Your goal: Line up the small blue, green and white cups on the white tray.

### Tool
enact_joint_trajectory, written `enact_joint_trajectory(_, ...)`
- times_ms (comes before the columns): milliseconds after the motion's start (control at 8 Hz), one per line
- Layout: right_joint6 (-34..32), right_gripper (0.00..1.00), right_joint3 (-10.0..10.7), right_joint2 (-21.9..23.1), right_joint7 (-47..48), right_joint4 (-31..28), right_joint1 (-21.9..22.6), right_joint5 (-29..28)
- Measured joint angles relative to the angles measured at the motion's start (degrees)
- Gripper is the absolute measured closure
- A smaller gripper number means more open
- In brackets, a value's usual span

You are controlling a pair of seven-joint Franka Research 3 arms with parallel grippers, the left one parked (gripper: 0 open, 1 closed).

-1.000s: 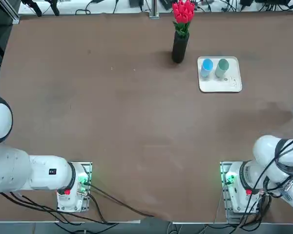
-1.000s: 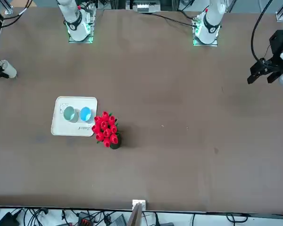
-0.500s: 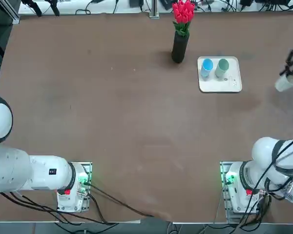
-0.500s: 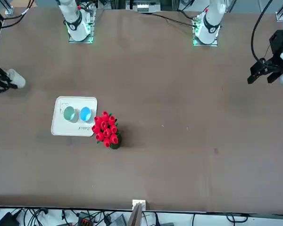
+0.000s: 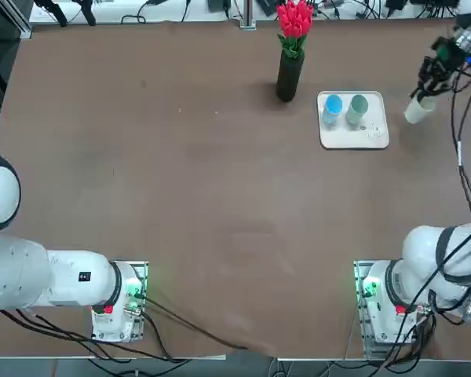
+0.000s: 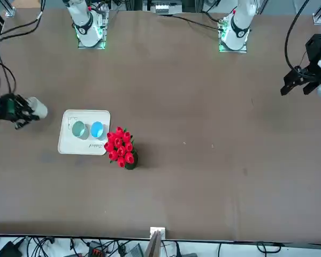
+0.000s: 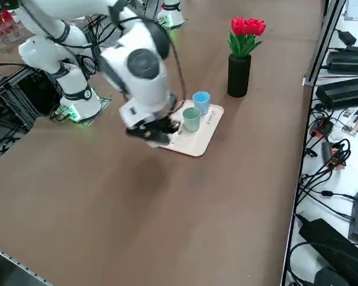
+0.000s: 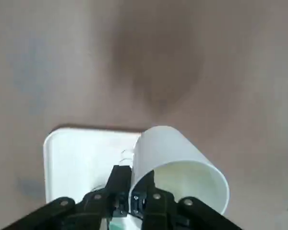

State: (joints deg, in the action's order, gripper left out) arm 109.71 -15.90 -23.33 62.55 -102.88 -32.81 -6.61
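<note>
Three small tapered plastic cups, listed left to right in the overhead view.

Item 1: bright light blue plastic cup, upright on the far-left part of the glossy white square tray.

Item 2: pale teal-green plastic cup, upright just beside the blue one, apart from it.

Item 3: creamy white plastic cup, carried tilted above the brown worktop, just off the tray's right edge, by the right gripper, which pinches the cup's rim with one finger inside and one outside.

Handling: judged light, thin-walled and smooth; a rim pinch should hold, though a hard squeeze may flex the wall, and a tilted release could tip it.

Room: open tray space shows to the right of the green cup, near the tray's right edge, enough for one more cup. Tall black vase with red flowers stands left of the tray, away from the approach. Worktop right of the tray is open.
</note>
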Motion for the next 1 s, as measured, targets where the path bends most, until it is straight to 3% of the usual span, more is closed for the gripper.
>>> enact_joint_trajectory(500,9.3,0.97,0.0,-3.6,6.8,-1.4,6.3,-2.7)
enact_joint_trajectory(1000,13.5,0.97,0.2,-4.9,7.5,-3.8,7.3,-2.7)
